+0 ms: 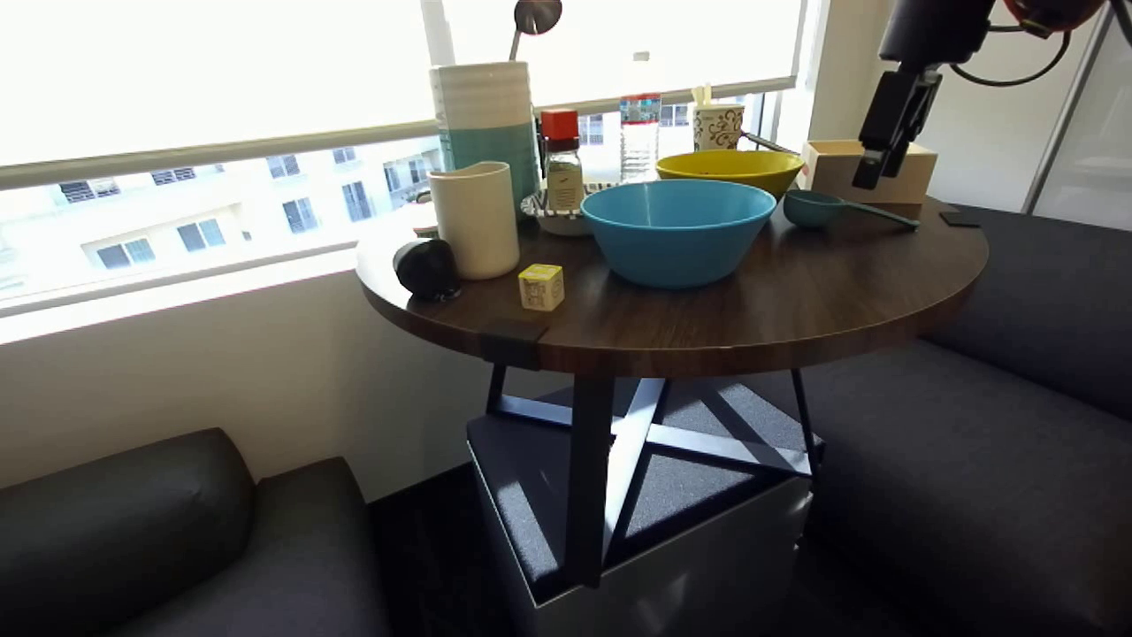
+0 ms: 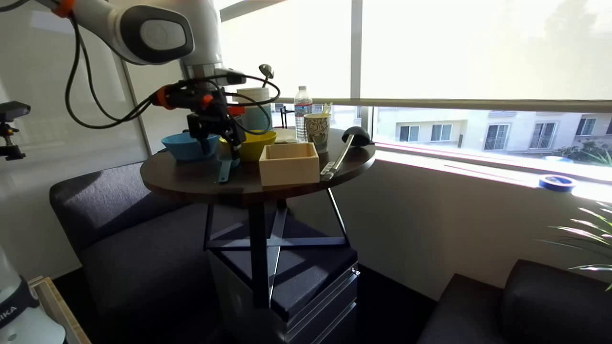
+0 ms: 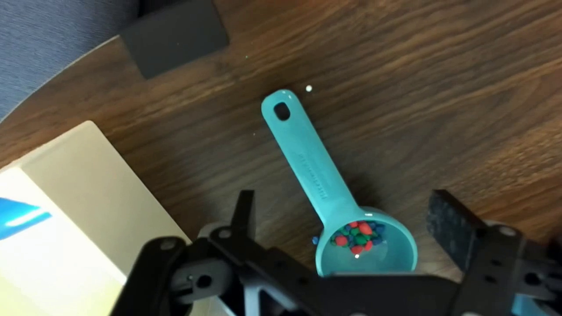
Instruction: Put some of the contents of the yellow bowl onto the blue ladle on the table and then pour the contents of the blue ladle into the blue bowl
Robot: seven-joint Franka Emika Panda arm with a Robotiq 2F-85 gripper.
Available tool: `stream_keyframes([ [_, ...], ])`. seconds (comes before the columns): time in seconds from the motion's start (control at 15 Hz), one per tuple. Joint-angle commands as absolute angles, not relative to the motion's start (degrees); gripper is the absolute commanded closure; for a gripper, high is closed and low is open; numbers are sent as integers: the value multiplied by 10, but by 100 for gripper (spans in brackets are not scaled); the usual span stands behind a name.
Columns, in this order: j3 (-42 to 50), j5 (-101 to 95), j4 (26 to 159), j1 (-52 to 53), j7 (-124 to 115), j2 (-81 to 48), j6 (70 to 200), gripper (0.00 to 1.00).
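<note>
The blue ladle [image 3: 307,162] lies on the table [image 3: 439,101], its cup holding a small heap of red, green and blue bits [image 3: 358,237]. A loose blue bit touches the cup's outer side. Over the cup hovers my gripper [image 3: 346,210], open, one finger to each side and nothing gripped; both exterior views show it above the ladle, as at the gripper [image 2: 220,149]. In an exterior view the yellow bowl [image 1: 743,165] stands behind the blue bowl [image 1: 676,243], with the ladle cup close beside both. What the yellow bowl holds is hidden.
A pale wooden box [image 3: 101,175] sits beside the ladle near the table edge. A metal ladle [image 2: 342,157] lies past it. A patterned cup [image 2: 316,131], a water bottle [image 1: 639,137], a cream cup [image 1: 478,221] and a letter cube [image 1: 541,287] also stand on the table.
</note>
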State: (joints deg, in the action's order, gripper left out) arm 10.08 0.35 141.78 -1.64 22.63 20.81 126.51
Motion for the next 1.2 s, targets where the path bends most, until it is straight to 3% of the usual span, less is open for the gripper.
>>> stream_keyframes([
  [0.0, 100, -6, 1441, -20, 247, 225, 1270, 0],
  [0.13, 99, -7, 1443, -19, 254, 221, 1272, 5],
  [0.2, 99, -8, 1443, -19, 257, 219, 1274, 12],
  [0.27, 99, -9, 1443, -19, 260, 218, 1275, 25],
  [0.47, 99, -11, 1442, -19, 266, 214, 1280, 50],
  [0.53, 99, -11, 1442, -18, 268, 213, 1281, 47],
  [0.6, 100, -11, 1441, -18, 269, 212, 1284, 26],
  [0.67, 100, -10, 1441, -17, 270, 211, 1287, 20],
  [0.73, 100, -9, 1440, -17, 273, 210, 1291, 19],
  [0.93, 101, -3, 1440, -12, 281, 203, 1304, 2],
  [1.13, 103, -1, 1441, -9, 290, 194, 1321, 0],
])
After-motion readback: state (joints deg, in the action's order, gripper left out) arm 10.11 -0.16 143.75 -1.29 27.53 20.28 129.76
